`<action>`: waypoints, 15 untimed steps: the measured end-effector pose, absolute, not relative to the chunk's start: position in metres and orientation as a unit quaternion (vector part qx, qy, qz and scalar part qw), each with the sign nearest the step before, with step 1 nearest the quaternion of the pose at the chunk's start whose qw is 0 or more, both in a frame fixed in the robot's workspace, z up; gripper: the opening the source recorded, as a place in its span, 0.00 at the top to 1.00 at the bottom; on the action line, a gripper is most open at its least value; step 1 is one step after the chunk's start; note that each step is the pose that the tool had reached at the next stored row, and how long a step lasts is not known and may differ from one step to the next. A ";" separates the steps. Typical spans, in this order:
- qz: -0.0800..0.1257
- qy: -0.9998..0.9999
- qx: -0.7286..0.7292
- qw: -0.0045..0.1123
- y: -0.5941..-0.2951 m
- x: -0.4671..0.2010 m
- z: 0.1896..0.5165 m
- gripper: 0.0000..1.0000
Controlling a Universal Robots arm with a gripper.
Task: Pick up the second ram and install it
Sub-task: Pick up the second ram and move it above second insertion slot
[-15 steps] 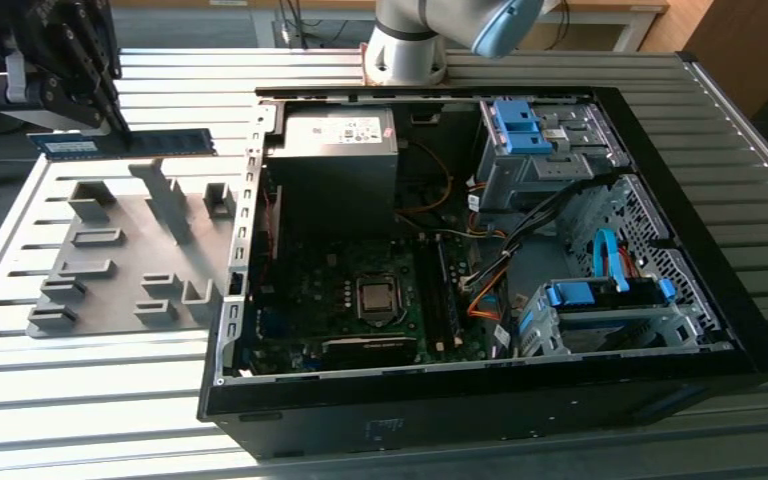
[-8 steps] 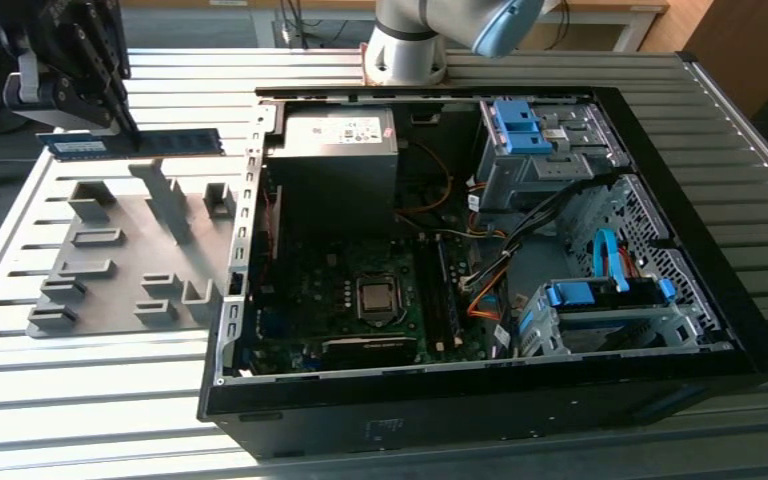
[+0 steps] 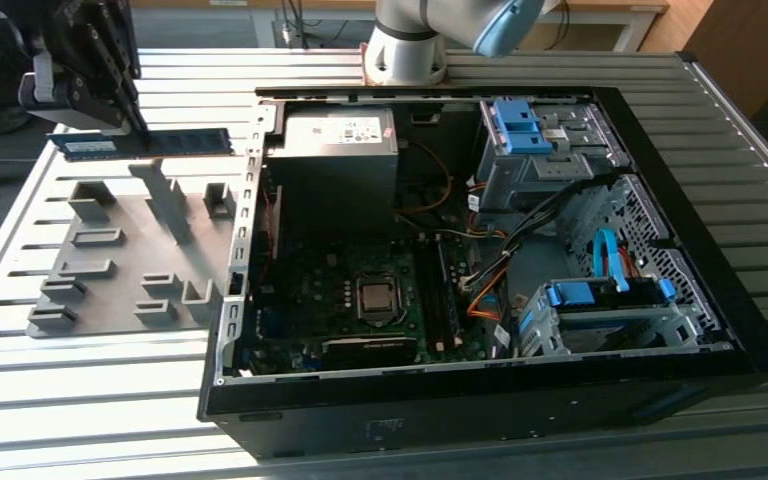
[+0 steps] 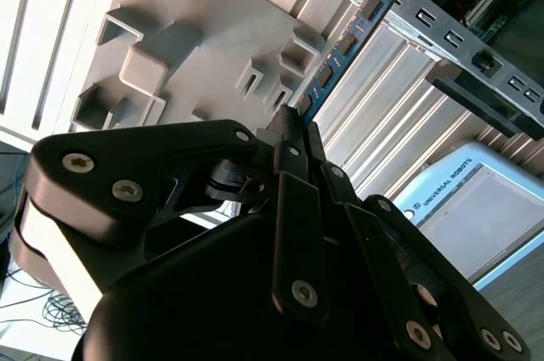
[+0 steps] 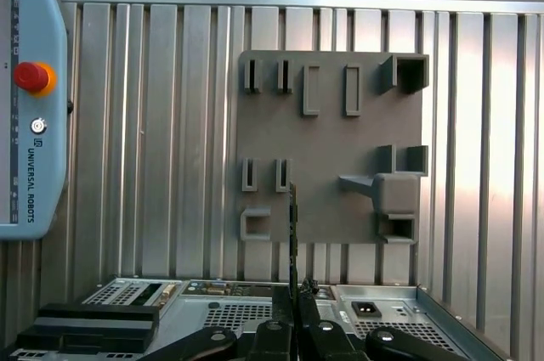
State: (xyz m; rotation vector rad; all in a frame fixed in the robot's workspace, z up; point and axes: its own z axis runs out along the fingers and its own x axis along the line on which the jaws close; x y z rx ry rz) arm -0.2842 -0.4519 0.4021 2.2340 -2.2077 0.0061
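In the exterior view, the gripper [image 3: 120,122] hangs at the far end of the table [image 3: 77,400], on the exterior view's left. It is clamped on the ram [image 3: 151,145]. The ram lies level and long-edge down, above the far edge of the rack [image 3: 124,270] and clear of the rack's posts. Its end toward the case [image 3: 491,395] stops just short of the case's left wall. The case lies open on its side, with the board [image 3: 357,290] bare in the middle. Blue clips [image 3: 518,125] and a tangle of cables crowd its right half. The arm's base [image 3: 404,50] stands just beyond the case's far rim.

In the second wrist view, the fingers [image 4: 289,200] are pressed together near the middle of the ram [image 4: 344,42]. The strip reaches out from them, past the corner of the rack [image 4: 195,38] and over bare table slats. Its visible tip lies near the case's perforated metal edge [image 4: 442,30]. A pendant [image 4: 476,208] lies beside the case.

In the first wrist view, the ram [image 5: 293,225] is seen edge-on as a thin upright line rising from the closed gripper [image 5: 293,306]. It crosses the edge of the rack [image 5: 331,149] between a small square pocket and a wedge-shaped block. The pendant [image 5: 30,98] lies well apart from the rack, with open slats between them. The case's rim [image 5: 212,293] runs just beside the gripper.
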 end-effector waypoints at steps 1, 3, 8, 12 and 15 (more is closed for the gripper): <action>0.002 -0.703 0.711 0.000 -0.452 -0.283 0.402 0.86; 0.002 -0.703 0.711 0.000 -0.452 -0.282 0.402 0.86; 0.002 -0.703 0.711 0.000 -0.452 -0.277 0.402 0.86; 0.002 -0.703 0.711 0.000 -0.452 -0.274 0.402 0.86; 0.002 -0.703 0.711 0.000 -0.452 -0.270 0.402 0.86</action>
